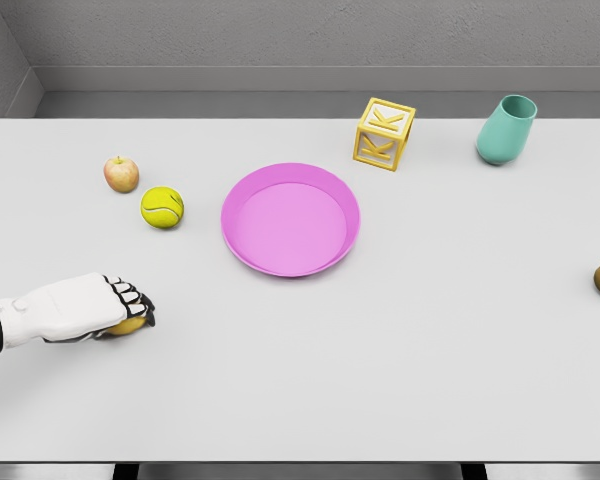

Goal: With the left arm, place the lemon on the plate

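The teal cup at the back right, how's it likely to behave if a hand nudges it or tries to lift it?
The teal cup already looks tilted, and it is taller than wide, so a sideways nudge would probably tip it. Once down, its round body might roll. Its smooth surface could be slippery in the fingers.

My one head camera, looking steeply down and forward over the flat white table (400, 380), set high and rather far, the far grey wall (280, 35) at the top edge, the table's near edge at the bottom, no second view to share.
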You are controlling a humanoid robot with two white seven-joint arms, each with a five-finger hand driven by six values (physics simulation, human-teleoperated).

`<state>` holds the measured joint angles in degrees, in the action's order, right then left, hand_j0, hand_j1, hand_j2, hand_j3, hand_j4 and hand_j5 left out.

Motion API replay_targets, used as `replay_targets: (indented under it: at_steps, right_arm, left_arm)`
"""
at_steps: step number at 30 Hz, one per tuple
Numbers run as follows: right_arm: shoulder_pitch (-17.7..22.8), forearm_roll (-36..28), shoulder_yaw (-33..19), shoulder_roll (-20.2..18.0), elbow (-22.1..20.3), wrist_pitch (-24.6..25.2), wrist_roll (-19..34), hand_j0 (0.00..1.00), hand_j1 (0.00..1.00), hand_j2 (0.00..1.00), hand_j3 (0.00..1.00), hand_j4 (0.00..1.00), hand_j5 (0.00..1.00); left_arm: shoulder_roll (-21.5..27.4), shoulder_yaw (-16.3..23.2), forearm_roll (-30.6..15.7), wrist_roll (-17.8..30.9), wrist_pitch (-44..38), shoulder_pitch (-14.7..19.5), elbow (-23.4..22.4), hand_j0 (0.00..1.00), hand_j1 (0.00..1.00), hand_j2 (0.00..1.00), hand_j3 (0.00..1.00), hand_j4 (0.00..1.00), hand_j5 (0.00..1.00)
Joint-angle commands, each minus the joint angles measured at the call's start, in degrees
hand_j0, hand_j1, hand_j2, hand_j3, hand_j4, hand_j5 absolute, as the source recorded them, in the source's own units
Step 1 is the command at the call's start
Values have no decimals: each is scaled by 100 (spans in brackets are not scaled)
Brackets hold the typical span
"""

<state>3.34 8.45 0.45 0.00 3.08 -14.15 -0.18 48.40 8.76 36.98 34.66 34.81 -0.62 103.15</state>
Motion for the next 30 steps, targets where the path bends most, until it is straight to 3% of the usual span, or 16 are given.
replay_targets:
  at_steps: [1,16,30]
  right_arm:
    - [0,-1,-1,0,-1,0,1,100,100,100,100,100,100]
    - [0,-1,-1,0,-1,0,1,100,100,100,100,100,100]
    - [0,-1,-1,0,-1,0,1,100,100,100,100,100,100]
  left_arm:
    - [2,11,-77,34,19,0,3,55,55,55,55,55,55]
    - [-50,11,-438,34,19,88,3,53,53,53,53,53,53]
    - [-340,38,-631,34,19,387,-14,52,52,52,52,52,52]
